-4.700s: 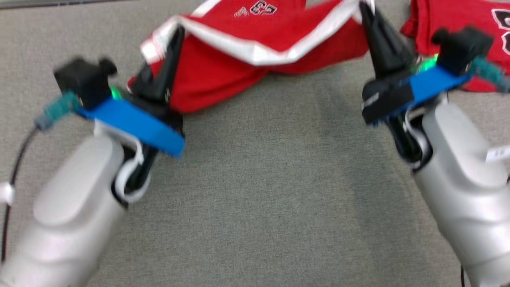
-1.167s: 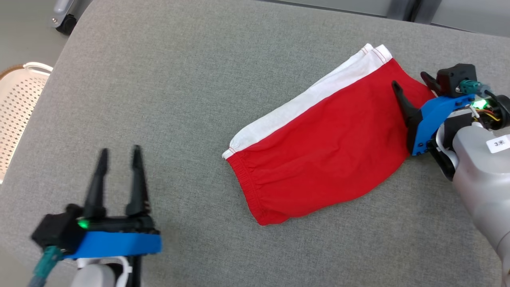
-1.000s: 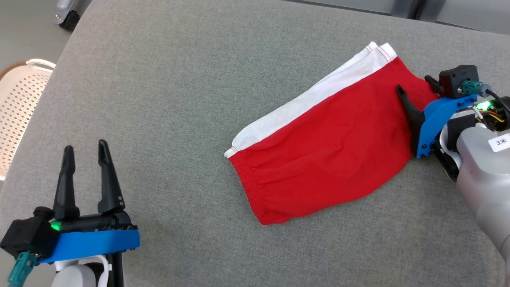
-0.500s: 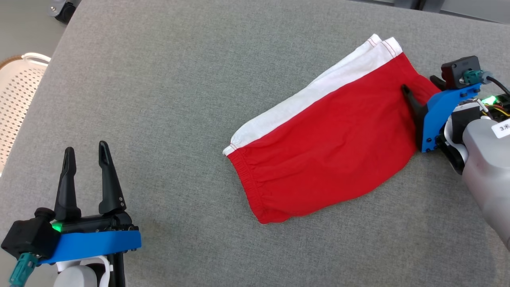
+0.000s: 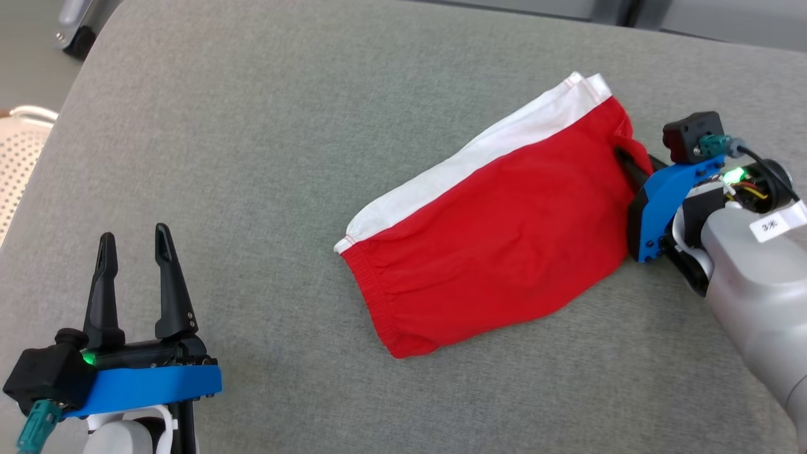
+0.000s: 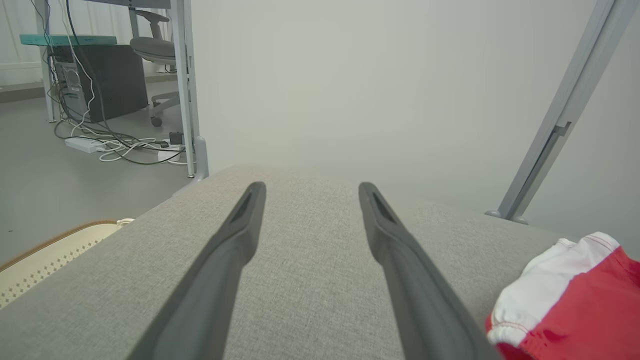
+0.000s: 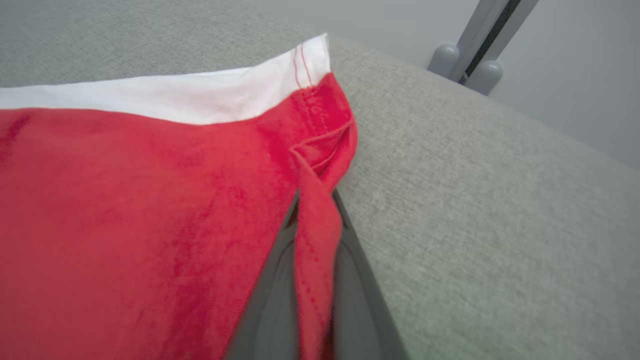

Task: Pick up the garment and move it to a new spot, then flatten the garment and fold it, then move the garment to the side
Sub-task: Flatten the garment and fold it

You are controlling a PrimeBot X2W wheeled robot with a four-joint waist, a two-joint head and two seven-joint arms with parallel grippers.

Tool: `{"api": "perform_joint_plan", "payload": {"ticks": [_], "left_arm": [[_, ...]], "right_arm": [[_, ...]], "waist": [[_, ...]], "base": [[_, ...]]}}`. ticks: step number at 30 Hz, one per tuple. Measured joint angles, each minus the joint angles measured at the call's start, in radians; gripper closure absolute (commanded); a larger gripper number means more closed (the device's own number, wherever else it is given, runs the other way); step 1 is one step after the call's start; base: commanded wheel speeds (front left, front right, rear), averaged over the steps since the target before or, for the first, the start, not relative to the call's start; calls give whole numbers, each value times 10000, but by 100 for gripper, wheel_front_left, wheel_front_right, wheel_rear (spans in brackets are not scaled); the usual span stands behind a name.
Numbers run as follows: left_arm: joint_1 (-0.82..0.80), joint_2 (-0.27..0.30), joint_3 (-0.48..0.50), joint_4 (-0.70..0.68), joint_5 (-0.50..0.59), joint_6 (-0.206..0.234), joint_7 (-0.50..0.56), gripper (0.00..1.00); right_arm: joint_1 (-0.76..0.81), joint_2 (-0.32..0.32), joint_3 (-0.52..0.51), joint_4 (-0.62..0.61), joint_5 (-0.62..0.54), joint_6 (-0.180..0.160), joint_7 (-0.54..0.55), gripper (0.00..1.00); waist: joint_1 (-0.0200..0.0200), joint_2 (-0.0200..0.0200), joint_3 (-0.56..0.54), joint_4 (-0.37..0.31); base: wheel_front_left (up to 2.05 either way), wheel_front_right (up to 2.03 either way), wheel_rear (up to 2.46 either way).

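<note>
The right gripper (image 7: 315, 210) is closed on a thin fold of the red garment (image 5: 492, 233), at the hem end nearest the right edge of the grey padded top (image 5: 252, 157). The left gripper (image 5: 133, 232) stands wide apart and empty near the front left corner. The folded garment lies flat on the right half, with its white band toward the far edge. I think the risk is in the drag: the pinch holds little cloth, so it may slip, or the rough top may bunch the fold open. I count one garment, two grippers and one white basket (image 5: 19, 164).
</note>
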Motion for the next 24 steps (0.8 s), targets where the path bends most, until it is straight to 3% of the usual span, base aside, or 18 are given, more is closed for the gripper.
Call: {"api": "perform_joint_plan", "payload": {"ticks": [16,24], "left_arm": [[529,-4,451,157,1074,0,0,0],[745,-2,744,261,1310,0,0,0]], "right_arm": [[2286,-215,88,-1269,1484,0,-1143,100],[3511,-859,-1488,-1988,1672,0,-1170,100]], "waist": [[-1,0,-1266,-1738],[-2,0,-1725,-2599]], "base": [[0,0,0],[0,0,0]]}}
